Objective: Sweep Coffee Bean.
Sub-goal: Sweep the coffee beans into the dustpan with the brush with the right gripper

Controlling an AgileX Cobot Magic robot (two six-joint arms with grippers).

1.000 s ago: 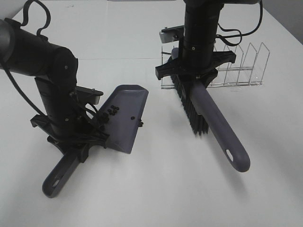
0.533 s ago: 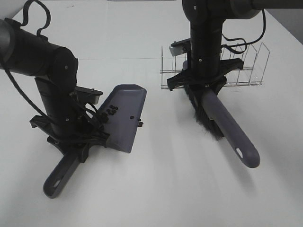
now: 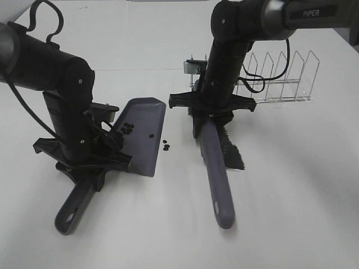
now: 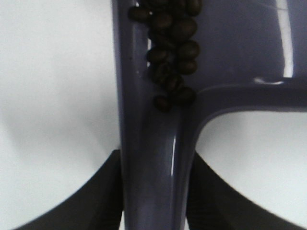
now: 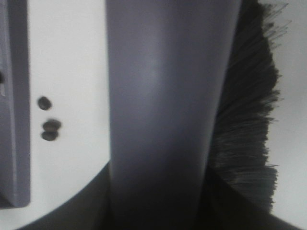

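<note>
Your left gripper [image 3: 92, 167] clamps the dustpan [image 3: 145, 130] by its handle, your right gripper [image 3: 211, 110] clasps the brush [image 3: 217, 174], three coffee beans [image 3: 166, 145] loose on the table [image 3: 291, 218] between them.

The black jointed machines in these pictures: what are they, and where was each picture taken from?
They are two robot arms working over a white table. The wide picture comes from a camera mounted high. The two close-ups come from cameras on the arms' wrists. The left end effector, that arm's grasping part, is clamped on the handle of a grey plastic dustpan. The right end effector grips a grey-handled brush with black bristles. Small dark coffee beans lie heaped in the pan, and three loose beans lie on the table beside its lip. A see-through divider rack stands behind.
</note>
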